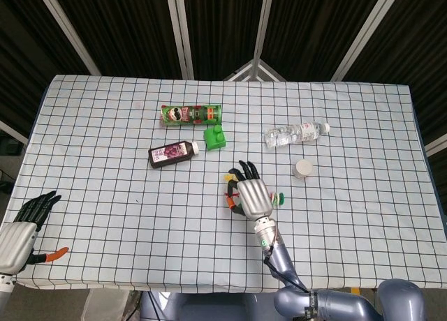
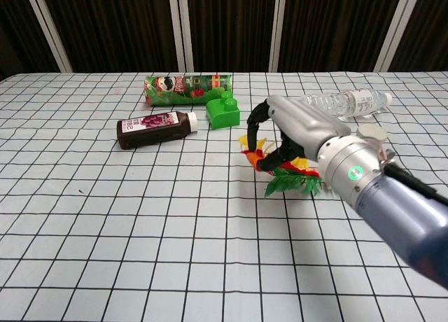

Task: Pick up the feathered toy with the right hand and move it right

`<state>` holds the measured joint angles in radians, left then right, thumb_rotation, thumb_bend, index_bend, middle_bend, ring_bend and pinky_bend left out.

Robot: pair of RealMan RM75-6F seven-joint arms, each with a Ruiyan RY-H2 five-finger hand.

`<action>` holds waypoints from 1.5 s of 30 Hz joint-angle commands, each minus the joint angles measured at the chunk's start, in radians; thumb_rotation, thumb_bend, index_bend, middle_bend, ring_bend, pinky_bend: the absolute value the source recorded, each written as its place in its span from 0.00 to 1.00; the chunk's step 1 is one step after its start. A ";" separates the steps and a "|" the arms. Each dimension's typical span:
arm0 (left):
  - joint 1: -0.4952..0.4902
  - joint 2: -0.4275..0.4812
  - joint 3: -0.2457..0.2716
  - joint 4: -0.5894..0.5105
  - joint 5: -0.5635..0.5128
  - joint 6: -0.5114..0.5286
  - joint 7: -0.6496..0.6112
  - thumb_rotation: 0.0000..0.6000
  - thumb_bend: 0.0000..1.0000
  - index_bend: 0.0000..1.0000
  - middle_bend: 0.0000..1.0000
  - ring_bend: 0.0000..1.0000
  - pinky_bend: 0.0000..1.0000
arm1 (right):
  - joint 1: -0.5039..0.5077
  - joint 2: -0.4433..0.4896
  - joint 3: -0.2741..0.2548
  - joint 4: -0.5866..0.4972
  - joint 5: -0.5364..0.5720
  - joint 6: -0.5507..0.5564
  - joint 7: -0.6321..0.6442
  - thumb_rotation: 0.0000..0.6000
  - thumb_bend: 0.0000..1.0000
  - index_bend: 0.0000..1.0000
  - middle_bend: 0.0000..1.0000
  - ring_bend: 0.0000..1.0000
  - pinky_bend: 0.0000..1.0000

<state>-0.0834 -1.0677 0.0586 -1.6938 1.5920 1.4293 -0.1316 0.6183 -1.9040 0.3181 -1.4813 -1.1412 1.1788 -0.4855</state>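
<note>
At the near left corner of the surface [image 1: 84, 125] we are seeing the left hand [image 1: 19, 232] hovering with its fingers spread and nothing in it, an orange-tipped object [image 1: 52, 254] just beside it. Near the middle of the surface the right hand [image 2: 297, 129] is curling its fingers over the feathered toy [image 2: 287, 173] and gripping it; its green, yellow and orange feathers are hanging below the palm, though we cannot tell whether they are clear of the cloth. Farther back a white jar [image 1: 303, 169] is standing to the right, a dark juice bottle [image 1: 172, 153] and a green block [image 1: 215, 136] are lying left of the middle, and beyond them are a clear water bottle [image 1: 295, 133] and a green snack can [image 1: 191, 114], both on their sides.
</note>
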 commanded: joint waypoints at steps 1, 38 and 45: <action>0.000 0.001 0.003 -0.001 0.002 -0.001 0.006 1.00 0.00 0.00 0.00 0.00 0.00 | -0.023 0.087 0.024 -0.085 -0.006 0.043 -0.042 1.00 0.53 0.65 0.26 0.00 0.00; 0.010 -0.010 0.001 -0.013 -0.018 0.000 0.071 1.00 0.00 0.00 0.00 0.00 0.00 | -0.350 0.681 -0.117 -0.381 -0.082 0.190 0.170 1.00 0.48 0.02 0.07 0.00 0.00; 0.012 -0.018 -0.003 0.005 0.000 0.020 0.083 1.00 0.00 0.00 0.00 0.00 0.00 | -0.448 0.777 -0.242 -0.335 -0.257 0.273 0.213 1.00 0.45 0.00 0.00 0.00 0.00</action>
<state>-0.0722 -1.0821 0.0579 -1.6947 1.5872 1.4432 -0.0550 0.2148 -1.1671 0.1303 -1.8415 -1.3363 1.4143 -0.2951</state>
